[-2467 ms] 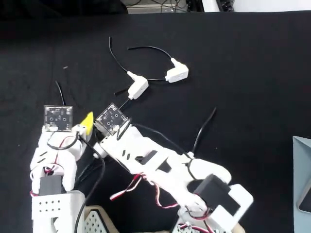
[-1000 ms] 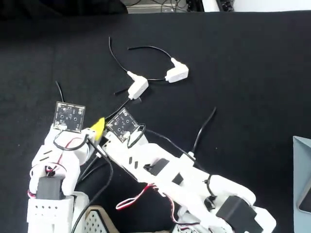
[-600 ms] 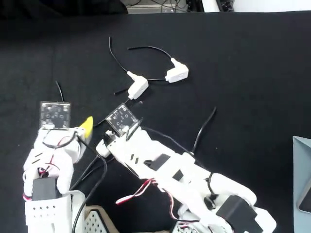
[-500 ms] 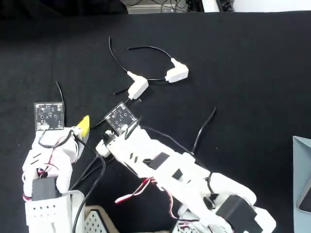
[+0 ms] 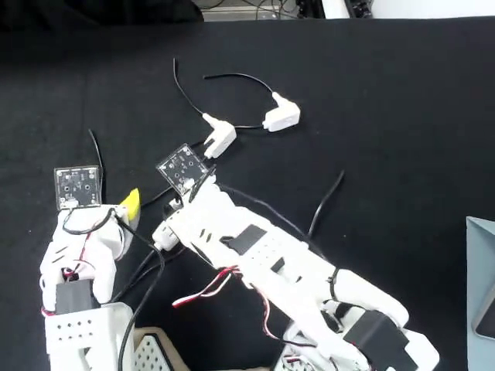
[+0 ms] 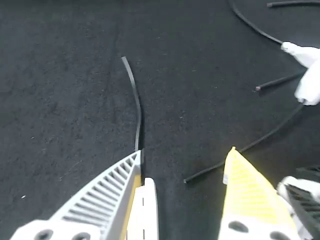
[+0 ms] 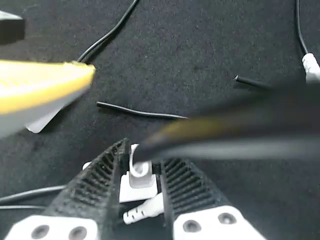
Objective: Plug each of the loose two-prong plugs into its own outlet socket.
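Observation:
Two loose white plugs [image 5: 219, 137] [image 5: 281, 116] lie on the black table, their thin black wires curling beyond them. In the left wrist view my left gripper [image 6: 184, 152] is open. A white connector piece [image 6: 144, 210] rests against its grey finger, a black wire [image 6: 135, 100] runs on from it, and the yellow finger [image 6: 245, 190] stands apart. My right gripper [image 7: 142, 155] is low over the table, its black fingers shut on another white connector [image 7: 136, 179]. In the high view the right arm [image 5: 232, 239] lies just short of the nearer plug.
The left gripper's yellow finger [image 7: 40, 87] juts close beside the right gripper. Loose black wire ends [image 7: 140, 111] lie near both grippers. A grey-blue object [image 5: 483, 294] sits at the table's right edge. The far half of the table [image 5: 371, 93] holds the two white plugs and their wires.
The left arm swung to the left, away from the right arm. The right arm's wrist first drew back, then moved forward toward the nearer plug. Both plugs stayed put.

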{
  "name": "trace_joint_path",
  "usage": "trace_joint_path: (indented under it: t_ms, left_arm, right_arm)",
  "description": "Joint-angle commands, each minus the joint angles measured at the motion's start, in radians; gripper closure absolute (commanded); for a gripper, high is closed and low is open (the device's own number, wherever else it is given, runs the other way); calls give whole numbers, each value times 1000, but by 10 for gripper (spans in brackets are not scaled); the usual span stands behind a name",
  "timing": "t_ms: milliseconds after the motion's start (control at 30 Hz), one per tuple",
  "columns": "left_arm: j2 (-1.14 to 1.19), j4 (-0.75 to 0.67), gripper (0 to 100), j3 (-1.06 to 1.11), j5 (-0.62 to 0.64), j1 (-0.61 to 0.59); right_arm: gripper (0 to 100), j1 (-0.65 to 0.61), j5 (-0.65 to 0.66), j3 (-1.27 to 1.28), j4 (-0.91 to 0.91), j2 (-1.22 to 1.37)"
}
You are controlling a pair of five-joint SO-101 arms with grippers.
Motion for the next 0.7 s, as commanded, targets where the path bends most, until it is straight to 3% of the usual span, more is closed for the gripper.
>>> trace_joint_path:
  t_ms: [0, 667]
  left_arm:
    - [-9, -25, 736, -7, 14, -36]
    - [-9, -26, 736, 8, 9, -36]
  right_arm:
    - [987, 18, -9, -53, 9, -2]
    - [987, 6, -9, -51, 8, 107]
